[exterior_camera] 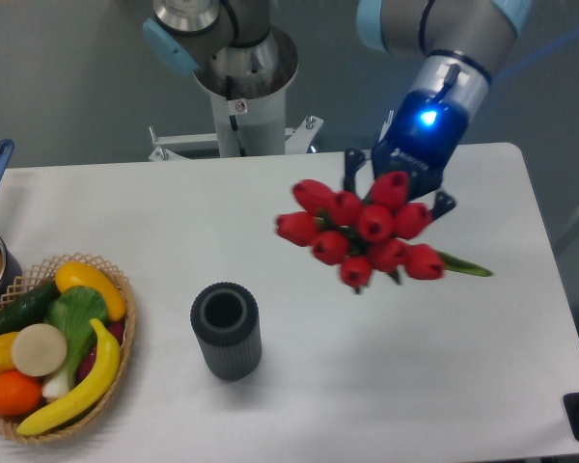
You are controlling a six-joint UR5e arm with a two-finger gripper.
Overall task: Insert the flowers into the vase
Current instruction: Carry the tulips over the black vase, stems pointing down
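- The flowers [367, 230]: one tight bunch of smooth red tulip buds, about ten, slightly blurred, with a green leaf poking out right; held in the air above the table [299, 193], well right of and above the vase.
- The vase [226, 330]: one dark grey cylinder, vertically ribbed, round open mouth, standing upright on the white tabletop.
- The gripper [396, 183]: dark fingers closed around the bunch behind the buds; wrist tilted, blue light glowing.
- One wicker basket [116, 289] at left holds colourful fruit and vegetables.
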